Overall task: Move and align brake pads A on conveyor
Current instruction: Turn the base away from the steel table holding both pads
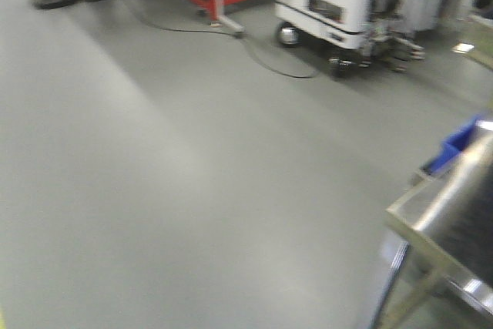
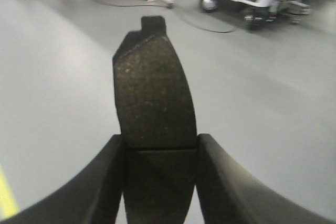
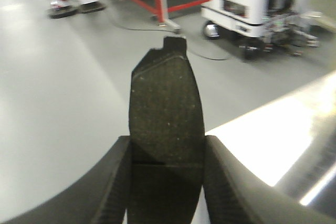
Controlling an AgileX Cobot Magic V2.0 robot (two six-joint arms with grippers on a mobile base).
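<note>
Out over the bare grey floor (image 1: 192,190), well clear of any support, the left gripper (image 2: 160,141) pinches the left brake pad (image 2: 152,87) by its lower end, fingers pressed against its two long edges, and most of the pad stands out beyond them with its notched tab uppermost. The right gripper (image 3: 168,142) clamps the right brake pad (image 3: 165,98) the same way, with the corner of the shiny steel table (image 3: 273,135) just coming under it. The belt does not show clearly in any view, so both pads probably have a way to travel. The main risk is a slip. Each pad is held only at one end on narrow edges, so a jolt or a quick turn could make it pivot between the fingers or slide out, and on the left side it would fall straight to the floor. The front view is smeared, which suggests motion and makes a jolt more likely. A pad twisted in the grip would land askew, spoiling the alignment. The right arm could also knock its pad against the table edge if carried low.
</note>
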